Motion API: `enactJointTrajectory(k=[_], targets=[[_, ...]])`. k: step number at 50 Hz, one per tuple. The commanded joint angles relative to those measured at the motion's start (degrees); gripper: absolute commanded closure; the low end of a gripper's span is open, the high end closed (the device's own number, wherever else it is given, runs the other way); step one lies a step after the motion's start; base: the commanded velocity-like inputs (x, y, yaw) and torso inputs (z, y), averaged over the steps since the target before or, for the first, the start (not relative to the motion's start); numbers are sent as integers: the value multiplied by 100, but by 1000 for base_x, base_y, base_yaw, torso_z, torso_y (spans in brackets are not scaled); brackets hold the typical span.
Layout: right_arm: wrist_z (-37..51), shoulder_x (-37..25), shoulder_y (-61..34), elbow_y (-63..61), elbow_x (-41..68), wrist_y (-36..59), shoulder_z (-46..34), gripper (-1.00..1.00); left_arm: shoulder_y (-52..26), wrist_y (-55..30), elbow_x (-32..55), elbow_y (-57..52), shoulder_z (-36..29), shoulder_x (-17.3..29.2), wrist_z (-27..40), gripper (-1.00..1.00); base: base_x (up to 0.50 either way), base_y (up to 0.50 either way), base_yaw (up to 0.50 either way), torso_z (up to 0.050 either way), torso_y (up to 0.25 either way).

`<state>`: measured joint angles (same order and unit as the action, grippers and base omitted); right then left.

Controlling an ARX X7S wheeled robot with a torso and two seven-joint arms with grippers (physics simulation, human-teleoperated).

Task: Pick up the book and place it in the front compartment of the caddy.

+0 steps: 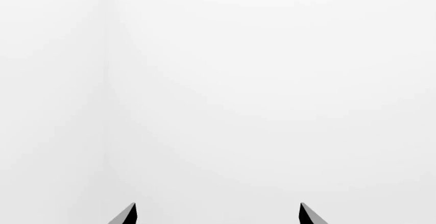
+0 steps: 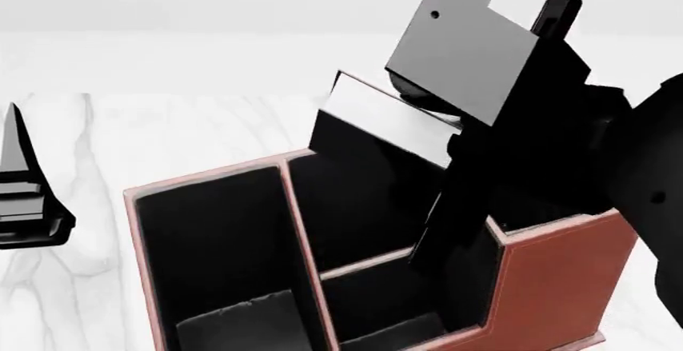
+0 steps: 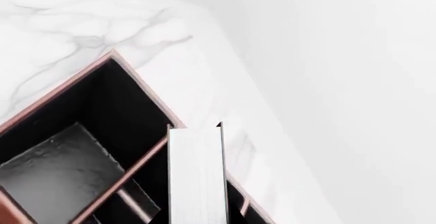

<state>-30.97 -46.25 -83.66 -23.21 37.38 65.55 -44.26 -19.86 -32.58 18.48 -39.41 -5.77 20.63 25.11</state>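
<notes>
The black book (image 2: 363, 151), white page edges up, hangs tilted over the red-brown caddy (image 2: 555, 287). My right gripper (image 2: 433, 231) is shut on the book, one black finger lying down its cover. The book's lower end points at the front compartment (image 2: 353, 223), the taller middle cell behind the low divider bar (image 2: 363, 265); black on black hides how deep it reaches. In the right wrist view only the book's page edges (image 3: 196, 178) show, above the caddy's rim (image 3: 143, 81). My left gripper (image 1: 218, 215) is open and holds nothing, off to the caddy's left (image 2: 21, 199).
The caddy stands on a white marble table (image 2: 160, 135). Its long end cell (image 2: 213, 239) lies to the left of the middle cells. The table's edge (image 3: 225, 55) runs close behind the caddy, with a pale wall beyond.
</notes>
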Motion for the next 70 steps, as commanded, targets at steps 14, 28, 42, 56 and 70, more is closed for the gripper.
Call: enactJointTrajectory(k=[14, 28, 42, 56, 70], targets=[[-1715, 929, -1317, 2737, -1723, -1641, -1370, 100, -28, 126, -127, 122, 38, -75, -87, -100, 0, 0, 0, 0, 1], [-2249, 1421, -1504, 4027, -1937, -2154, -1745, 100, -29, 107, -83, 102, 57, -45, -60, -100, 0, 0, 0, 0, 1], [-2296, 1686, -1506, 4566, -1928, -2334, -1731, 100, -75, 87, -67, 127, 40, -17, -42, -100, 0, 0, 0, 0, 1], [-2212, 1740, -1441, 4758, -1973, -2565, -1703, 100, -35, 133, -65, 142, 10, -3, -25, -100, 0, 0, 0, 0, 1], [-2128, 1756, -1436, 4818, -2034, -2636, -1711, 100, -40, 138, -41, 146, -5, 16, -11, -100, 0, 0, 0, 0, 1]])
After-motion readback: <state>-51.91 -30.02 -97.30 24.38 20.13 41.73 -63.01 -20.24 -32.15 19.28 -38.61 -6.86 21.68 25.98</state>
